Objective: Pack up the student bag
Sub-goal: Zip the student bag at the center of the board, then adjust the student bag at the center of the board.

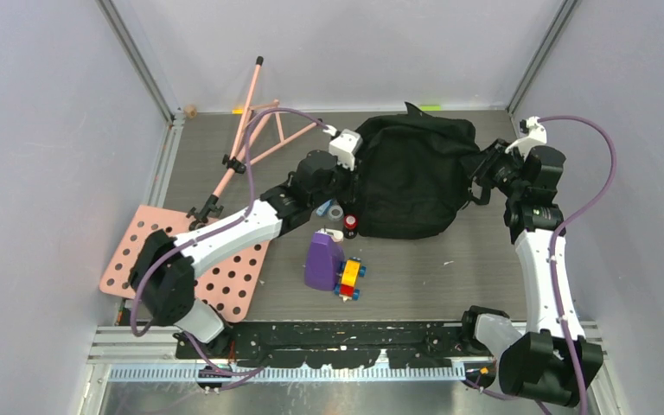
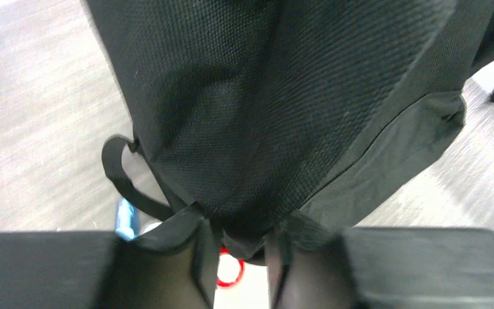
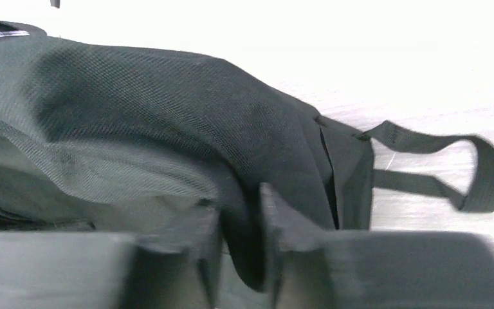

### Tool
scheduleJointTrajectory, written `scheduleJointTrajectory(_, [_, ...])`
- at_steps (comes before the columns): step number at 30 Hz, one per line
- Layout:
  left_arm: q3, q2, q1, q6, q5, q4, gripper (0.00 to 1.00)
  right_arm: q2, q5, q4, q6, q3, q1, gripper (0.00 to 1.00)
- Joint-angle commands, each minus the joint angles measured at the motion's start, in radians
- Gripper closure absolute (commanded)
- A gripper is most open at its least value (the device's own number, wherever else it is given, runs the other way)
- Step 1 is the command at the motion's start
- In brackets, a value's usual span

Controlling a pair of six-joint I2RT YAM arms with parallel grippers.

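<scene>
The student bag (image 1: 411, 177), a big black floppy fabric backpack, is held up by both grippers over the back middle of the table. My left gripper (image 1: 352, 179) is shut on a fold of the bag's left edge; the left wrist view shows the bag fabric (image 2: 283, 116) pinched between my fingers (image 2: 167, 270), with a strap loop (image 2: 119, 180) hanging at the left. My right gripper (image 1: 482, 173) is shut on the bag's right edge; the right wrist view shows bag fabric (image 3: 167, 116) between the fingers (image 3: 283, 244) and a strap loop (image 3: 476, 174) at the right.
A purple bottle-like container (image 1: 322, 259) and a red, yellow and blue toy block stack (image 1: 350, 278) stand in front of the bag. A small red-topped item (image 1: 350, 225) and a blue item (image 1: 322, 208) lie by the bag's near-left corner. A pink pegboard (image 1: 190, 259) and pink rod frame (image 1: 246, 138) lie at the left.
</scene>
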Motion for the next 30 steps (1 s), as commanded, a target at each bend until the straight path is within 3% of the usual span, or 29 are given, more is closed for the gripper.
scheduleJointTrajectory(1, [0.027,0.094,0.024,0.097,0.003,0.333,0.85,0.062,0.023,0.145,0.012,0.065,0.029,0.94])
scheduleJointTrajectory(3, [0.091,0.16,0.04,0.139,0.023,0.351,0.99,0.087,0.052,0.179,0.012,0.081,0.031,0.99])
scheduleJointTrajectory(4, [0.128,0.194,0.049,0.156,0.035,0.359,1.0,0.099,0.08,0.202,0.015,0.087,0.032,0.99])
scheduleJointTrajectory(11, [0.4,0.449,0.135,0.19,0.18,0.425,1.0,0.195,0.258,0.311,-0.031,0.21,0.032,1.0])
scheduleJointTrajectory(16, [0.579,0.614,0.187,0.195,0.287,0.485,1.0,0.309,0.23,0.354,-0.034,0.298,0.032,1.0])
scheduleJointTrajectory(20, [0.637,0.682,0.216,0.17,0.332,0.494,0.99,0.385,0.191,0.381,0.0,0.301,0.033,1.0])
scheduleJointTrajectory(23, [0.603,0.665,0.223,0.165,0.364,0.498,0.65,0.398,0.175,0.386,0.022,0.272,0.032,0.98])
scheduleJointTrajectory(25, [0.555,0.631,0.223,0.16,0.382,0.495,0.43,0.389,0.178,0.376,0.029,0.252,0.032,0.87])
scheduleJointTrajectory(27, [0.469,0.582,0.223,0.132,0.395,0.497,0.3,0.37,0.178,0.364,0.034,0.231,0.032,0.74])
scheduleJointTrajectory(30, [0.307,0.474,0.223,0.079,0.41,0.545,0.21,0.332,0.177,0.35,0.039,0.204,0.032,0.65])
